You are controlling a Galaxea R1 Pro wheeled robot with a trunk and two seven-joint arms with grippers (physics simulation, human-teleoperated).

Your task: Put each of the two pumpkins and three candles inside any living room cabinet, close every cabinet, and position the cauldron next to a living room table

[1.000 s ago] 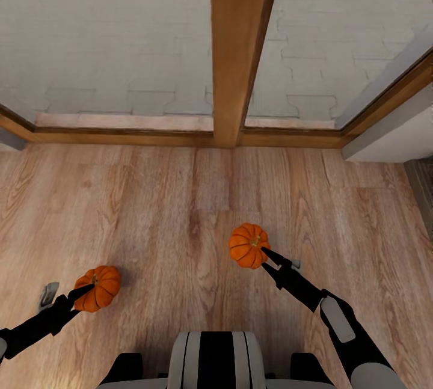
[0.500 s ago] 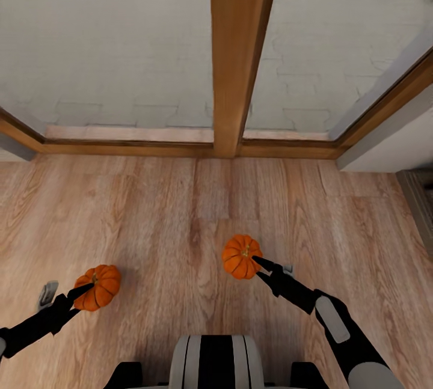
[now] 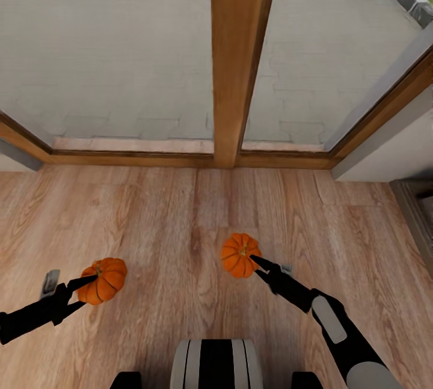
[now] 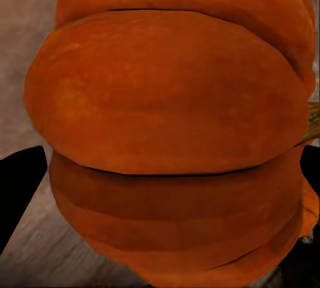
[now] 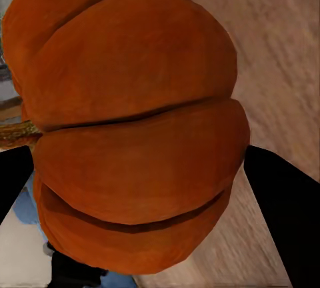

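Reaching forward from the lower right of the head view, the right gripper (image 3: pixel 255 261) is clamped on a pumpkin (image 3: pixel 239 255), its dark fingers meeting the fruit at the stem side; the right arm (image 3: pixel 337 332) runs back toward the robot's shoulder at a slant, forearm raised off the floor. In the right wrist view the same pumpkin (image 5: pixel 130 128) sits between the two black fingers (image 5: pixel 283 221), ribs running across and the brown stem poking out at one edge.

The left gripper (image 3: pixel 84 285) likewise grips the other pumpkin (image 3: pixel 103 281), fingertips at its stem, with the left arm (image 3: pixel 30 320) stretched low and nearly level from the frame's left edge. Seen from the left wrist, that pumpkin (image 4: pixel 173 135) bulges between finger tips (image 4: pixel 20 188) showing dark on either side.

Both pumpkins hang above the wooden plank floor (image 3: pixel 180 220), well apart from each other, the right one farther forward. The robot's trunk (image 3: pixel 215 365) shows at the bottom centre. Ahead stands a window with a wooden frame post (image 3: pixel 240 58) rising in the middle and a sill along the floor line; beyond the glass lies a pale paved patio (image 3: pixel 108 58) edged with dark stones.
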